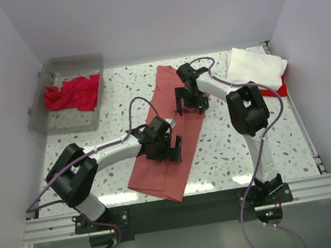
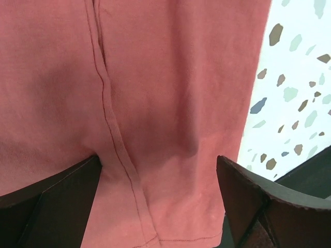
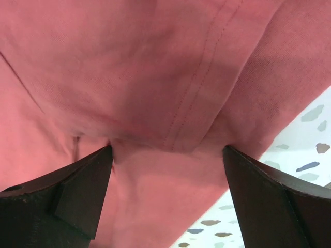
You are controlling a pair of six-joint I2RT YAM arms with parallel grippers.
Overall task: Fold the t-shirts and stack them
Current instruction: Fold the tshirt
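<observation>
Overhead camera looking down from near edge, both wrist cameras close over shared coral-red t-shirt (image 1: 158, 178)

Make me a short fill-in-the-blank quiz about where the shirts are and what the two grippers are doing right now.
1. The crimson shirt lies bunched inside the clear plastic ____.
2. The white shirt lies on the bright red shirt at the far ____ corner of the table.
3. The left gripper and the right gripper both hang over the coral-red shirt with their jaws ____.
Missing words: bin; right; open.
</observation>
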